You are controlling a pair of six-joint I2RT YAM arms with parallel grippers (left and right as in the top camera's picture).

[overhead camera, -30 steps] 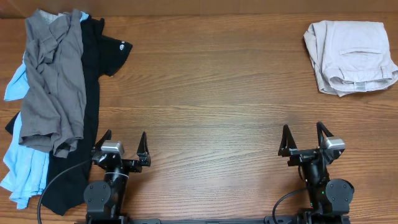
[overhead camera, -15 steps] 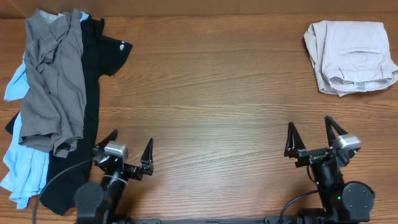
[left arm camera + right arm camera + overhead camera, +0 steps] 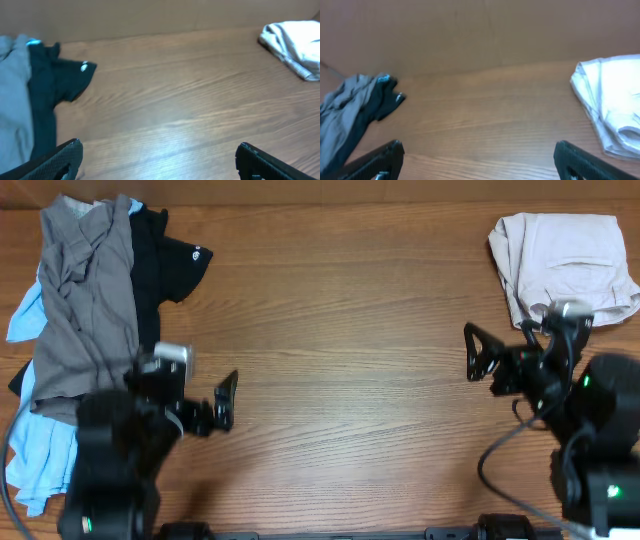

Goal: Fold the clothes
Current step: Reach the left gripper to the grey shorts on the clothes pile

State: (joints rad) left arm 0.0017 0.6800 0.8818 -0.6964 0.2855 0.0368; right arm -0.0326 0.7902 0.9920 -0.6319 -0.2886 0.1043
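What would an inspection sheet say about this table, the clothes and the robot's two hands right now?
Surface: brown wood-grain table, bare in the middle.
Job's things: crumpled grey cotton garment lies over a black T-shirt and a light-blue shirt, heaped on the robot's left; pale beige folded garment at the far right.
Clutter: nothing seen.
Hands: left hand open and empty; right hand open and empty, near the beige garment.
Cables: black cable loops beside the right arm.
Surroundings: plain brown wall behind the table.
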